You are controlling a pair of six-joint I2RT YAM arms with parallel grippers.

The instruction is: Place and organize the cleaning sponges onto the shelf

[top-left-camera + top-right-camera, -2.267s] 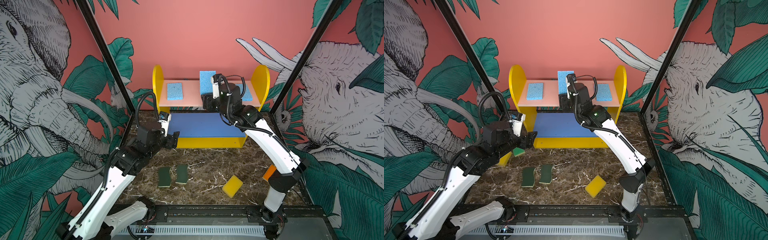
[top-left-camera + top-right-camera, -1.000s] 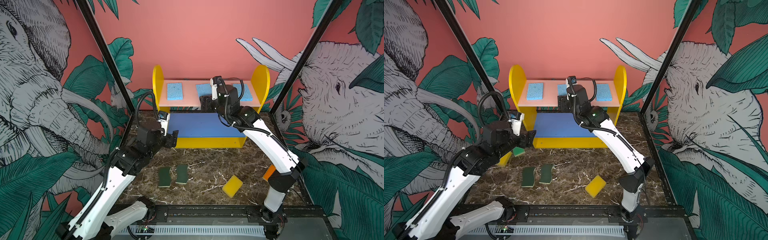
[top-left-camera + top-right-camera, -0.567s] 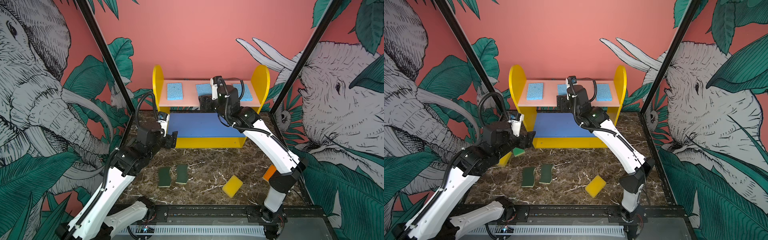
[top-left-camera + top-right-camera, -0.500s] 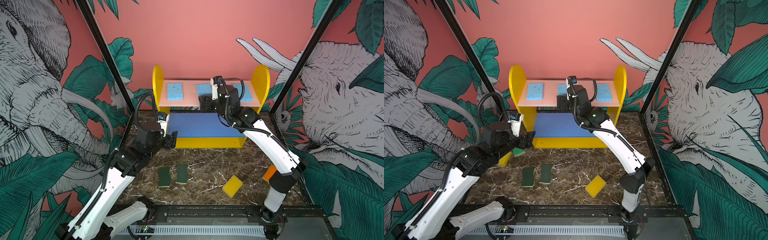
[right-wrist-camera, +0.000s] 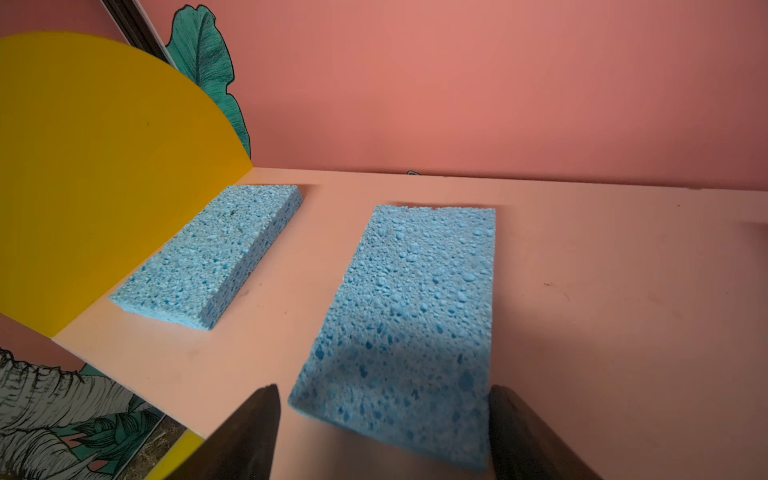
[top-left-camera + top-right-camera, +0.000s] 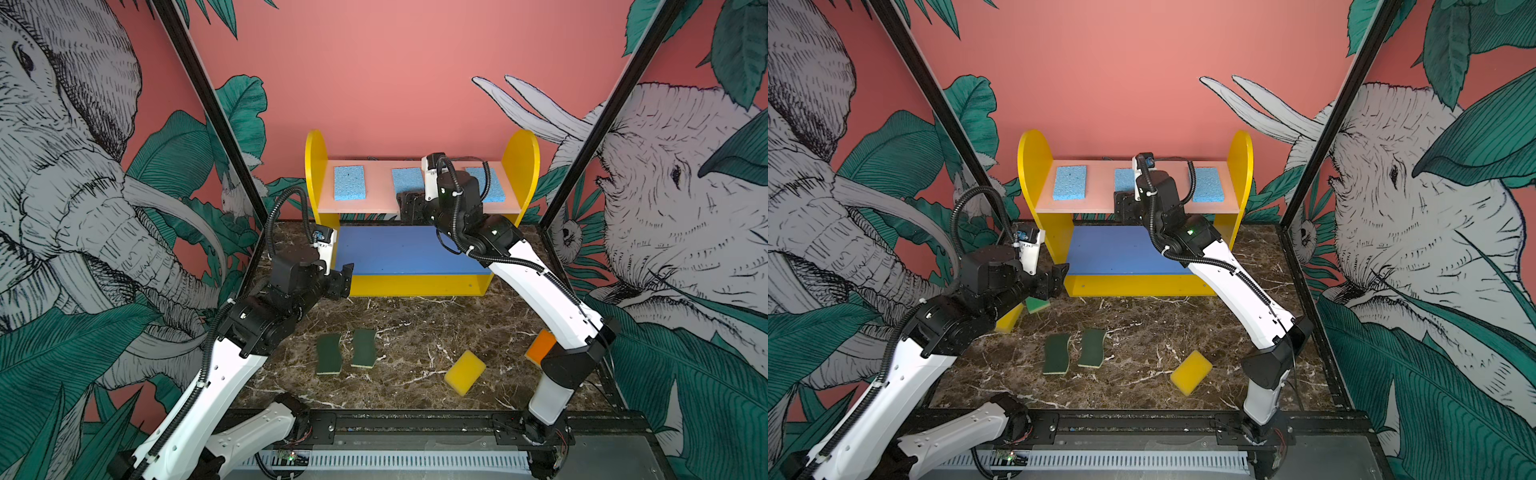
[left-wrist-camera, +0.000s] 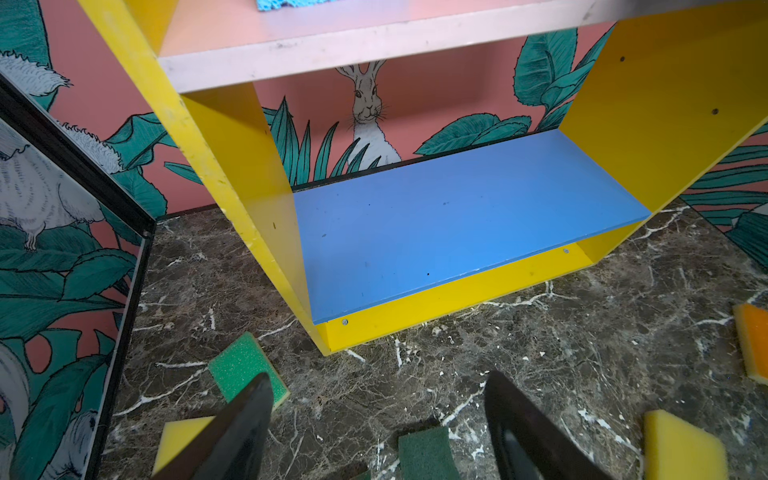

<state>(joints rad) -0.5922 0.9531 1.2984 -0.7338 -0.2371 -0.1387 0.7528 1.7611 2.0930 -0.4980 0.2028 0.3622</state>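
Three blue sponges [image 6: 349,183] lie flat on the top board [image 6: 378,201] of the shelf [image 6: 316,166]. They are spread from its 9 o'clock end to its 3 o'clock end, with bare board between them. The right gripper [image 6: 409,205] is at the board's front edge, open wide, its jaws on either side of the near end of the middle sponge [image 5: 415,299]. A gap shows beside one finger, and the sponge rests on the board. The blue board [image 6: 399,249] beneath is bare from side to side. The left gripper [image 6: 343,280] hangs open and empty over the counter [image 6: 415,324], just off the shelf's 7 o'clock corner.

Two dark green sponges [image 6: 329,355] lie side by side near the counter's middle and a yellow sponge [image 6: 465,372] at 5 o'clock, with open marble around them. An orange sponge [image 6: 540,347] at 4 o'clock is partly behind the right arm [image 6: 540,291], while the left wrist view shows more of it. A green sponge [image 6: 1037,304] and a second yellow sponge [image 6: 1007,320] at 9 o'clock peek from under the left arm [image 6: 942,324] in a top view. The left wrist view shows them close together near the side wall.

The counter is dark veined marble. The walls [image 6: 395,83] are coral pink with drawn elephants and green leaves.
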